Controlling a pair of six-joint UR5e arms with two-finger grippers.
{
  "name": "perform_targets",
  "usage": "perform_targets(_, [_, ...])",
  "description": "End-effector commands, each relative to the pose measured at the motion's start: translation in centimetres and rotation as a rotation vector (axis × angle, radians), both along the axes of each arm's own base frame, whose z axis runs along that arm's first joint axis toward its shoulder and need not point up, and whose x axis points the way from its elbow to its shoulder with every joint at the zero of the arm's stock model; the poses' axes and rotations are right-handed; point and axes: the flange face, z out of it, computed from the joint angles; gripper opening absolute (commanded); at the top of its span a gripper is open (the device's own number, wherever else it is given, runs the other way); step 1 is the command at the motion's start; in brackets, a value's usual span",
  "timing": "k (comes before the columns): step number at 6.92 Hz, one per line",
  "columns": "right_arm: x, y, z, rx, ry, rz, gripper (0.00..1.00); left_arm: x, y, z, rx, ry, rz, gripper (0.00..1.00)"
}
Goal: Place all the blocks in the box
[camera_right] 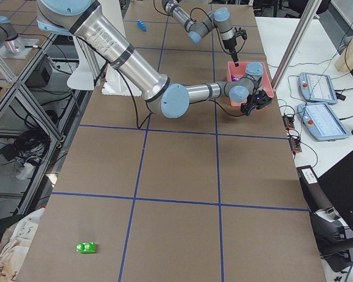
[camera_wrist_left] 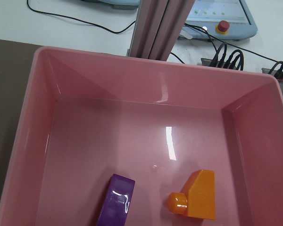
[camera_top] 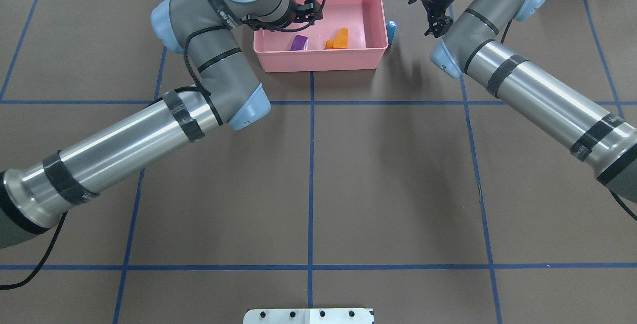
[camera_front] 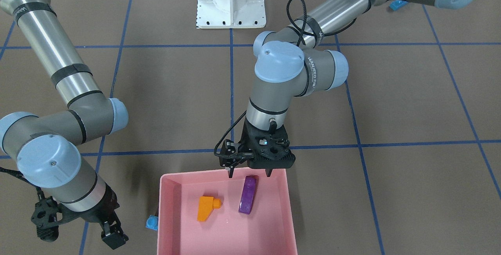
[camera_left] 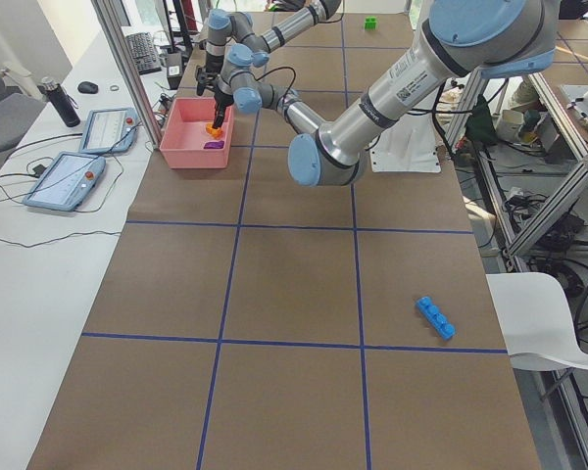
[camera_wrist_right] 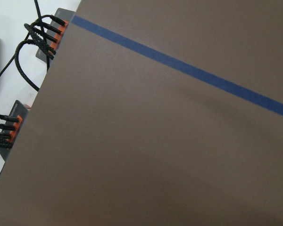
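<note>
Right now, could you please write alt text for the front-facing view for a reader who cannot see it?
The left gripper hangs open over the robot-side edge of a pink box holding an orange block and a purple block. A small light blue block lies on the table just outside the box, near the right gripper.
</note>
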Motion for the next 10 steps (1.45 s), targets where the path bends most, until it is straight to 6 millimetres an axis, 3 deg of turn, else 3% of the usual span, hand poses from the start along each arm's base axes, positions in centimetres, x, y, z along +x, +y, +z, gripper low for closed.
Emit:
perform_targets(1, [-1.0,0.2,-0.5,-0.107,-0.054,0.050,0.99,-1.5,1.5,1.2,0.008,0.018,-0.005,1.00])
perform_targets(4, [-3.5,1.2,-1.5,-0.174,-0.083,0.086,0.99,-1.6,1.5,1.2,0.007,0.020,-0.012,1.00])
perform_targets(6, [-5.9,0.3,-1.5,-0.152,-0.088,0.080,0.99,-2.1,1.7,1.3,0.011,0.023,-0.013,1.00])
perform_targets(10, [-6.8,0.7,-0.3,-0.158,-0.064,0.090,0.98,-2.9,2.2,1.0,0.023,0.036,-0.016,1.00])
